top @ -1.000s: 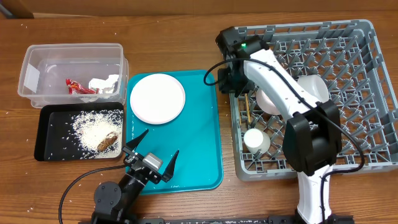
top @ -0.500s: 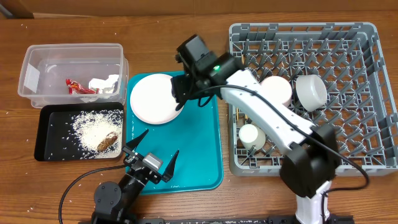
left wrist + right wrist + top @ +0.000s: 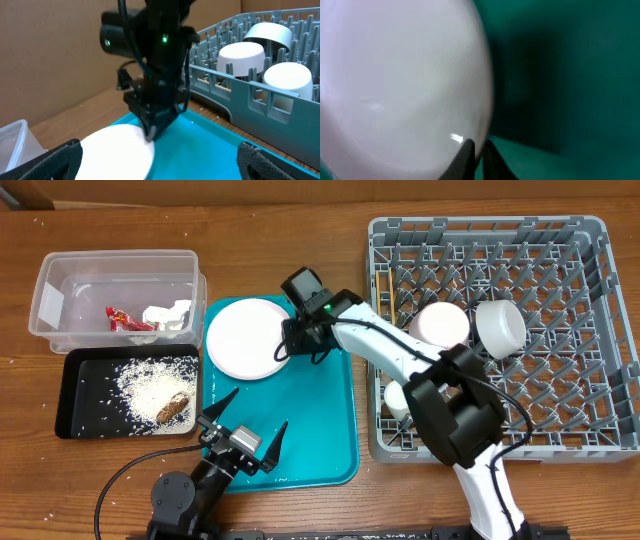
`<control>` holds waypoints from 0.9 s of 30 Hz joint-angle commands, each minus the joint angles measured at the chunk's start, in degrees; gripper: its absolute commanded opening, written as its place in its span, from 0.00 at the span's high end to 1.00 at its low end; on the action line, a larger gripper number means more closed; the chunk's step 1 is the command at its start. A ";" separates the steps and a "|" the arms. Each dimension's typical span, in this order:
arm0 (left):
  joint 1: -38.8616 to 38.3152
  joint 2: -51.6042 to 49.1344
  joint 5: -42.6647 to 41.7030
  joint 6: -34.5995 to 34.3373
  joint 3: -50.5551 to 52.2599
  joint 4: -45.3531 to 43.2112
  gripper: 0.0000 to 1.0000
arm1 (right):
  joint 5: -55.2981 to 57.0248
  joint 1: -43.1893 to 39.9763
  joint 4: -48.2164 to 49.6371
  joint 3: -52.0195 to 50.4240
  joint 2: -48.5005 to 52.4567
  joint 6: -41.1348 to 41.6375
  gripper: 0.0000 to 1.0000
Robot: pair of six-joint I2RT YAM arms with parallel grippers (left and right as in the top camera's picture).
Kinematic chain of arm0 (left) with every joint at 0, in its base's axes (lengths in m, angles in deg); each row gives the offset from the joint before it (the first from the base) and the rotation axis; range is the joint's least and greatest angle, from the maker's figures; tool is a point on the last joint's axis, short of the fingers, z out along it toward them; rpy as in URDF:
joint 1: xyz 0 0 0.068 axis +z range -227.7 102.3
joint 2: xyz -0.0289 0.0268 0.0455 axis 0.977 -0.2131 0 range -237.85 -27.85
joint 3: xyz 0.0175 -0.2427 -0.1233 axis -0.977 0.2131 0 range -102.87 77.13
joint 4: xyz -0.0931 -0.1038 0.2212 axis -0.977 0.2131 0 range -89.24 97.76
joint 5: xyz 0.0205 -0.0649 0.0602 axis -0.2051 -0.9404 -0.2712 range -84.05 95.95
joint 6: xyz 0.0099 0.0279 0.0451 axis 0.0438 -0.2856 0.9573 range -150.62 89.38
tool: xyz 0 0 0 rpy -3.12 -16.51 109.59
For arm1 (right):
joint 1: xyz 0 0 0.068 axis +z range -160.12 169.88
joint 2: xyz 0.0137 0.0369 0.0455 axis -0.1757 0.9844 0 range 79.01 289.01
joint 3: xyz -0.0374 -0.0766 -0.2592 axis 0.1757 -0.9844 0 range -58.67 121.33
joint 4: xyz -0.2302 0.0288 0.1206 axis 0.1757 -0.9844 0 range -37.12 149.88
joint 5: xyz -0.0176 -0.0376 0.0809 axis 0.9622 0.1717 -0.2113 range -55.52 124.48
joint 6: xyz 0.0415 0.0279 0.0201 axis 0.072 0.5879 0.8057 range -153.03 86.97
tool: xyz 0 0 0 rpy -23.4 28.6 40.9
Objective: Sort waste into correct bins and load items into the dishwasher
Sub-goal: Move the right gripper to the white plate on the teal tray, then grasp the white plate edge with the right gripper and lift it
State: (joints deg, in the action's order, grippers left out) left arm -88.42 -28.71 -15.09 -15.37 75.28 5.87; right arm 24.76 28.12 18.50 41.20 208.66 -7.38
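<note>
The large white plate (image 3: pixel 245 338) lies on the teal tray (image 3: pixel 310 420). My right gripper (image 3: pixel 288 348) reaches over from the grey dish rack (image 3: pixel 560 395) and is shut on the plate's right rim. In the right wrist view its fingertips (image 3: pixel 479 145) pinch the plate (image 3: pixel 395 85) edge over the tray (image 3: pixel 570 75). My left gripper (image 3: pixel 260 407) is open and empty at the tray's front. In its wrist view (image 3: pixel 160 156) it faces the plate (image 3: pixel 117 155) and the right gripper (image 3: pixel 152 131). The rack holds a pinkish-white dish (image 3: pixel 443 323), a pale bowl (image 3: pixel 500 328) and a small cup (image 3: pixel 396 398).
A clear tub (image 3: pixel 60 300) at the back left holds the red wrapper (image 3: pixel 128 320) and crumpled paper (image 3: pixel 170 315). The black tray (image 3: pixel 75 395) in front of it holds rice (image 3: pixel 148 383) and a brown lump (image 3: pixel 175 408). The rack (image 3: pixel 235 85) stands right of the teal tray.
My right arm swung left from the rack to the teal tray and came down onto the plate's right rim. The left arm has not moved.
</note>
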 commanded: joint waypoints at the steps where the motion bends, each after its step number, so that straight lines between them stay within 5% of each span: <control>1: 0.57 0.55 -0.44 0.85 0.50 -0.24 0.00 | 0.63 -0.39 -1.81 0.20 0.28 0.13 0.96; 11: 0.57 0.55 -0.44 0.85 0.50 -0.24 0.00 | 13.38 -4.68 -8.48 2.34 -16.41 -3.34 0.96; 17: 0.57 0.55 -0.44 0.85 0.50 -0.24 0.00 | 45.42 -5.49 -14.49 2.34 -25.77 -5.07 0.96; 27: 0.57 0.55 -0.44 0.85 0.50 -0.24 0.00 | 77.46 -9.70 -16.11 2.32 -26.03 -7.69 0.96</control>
State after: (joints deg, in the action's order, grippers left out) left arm -88.42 -28.71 -15.09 -15.37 75.28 5.85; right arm 87.41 19.81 1.16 43.15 182.82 -13.28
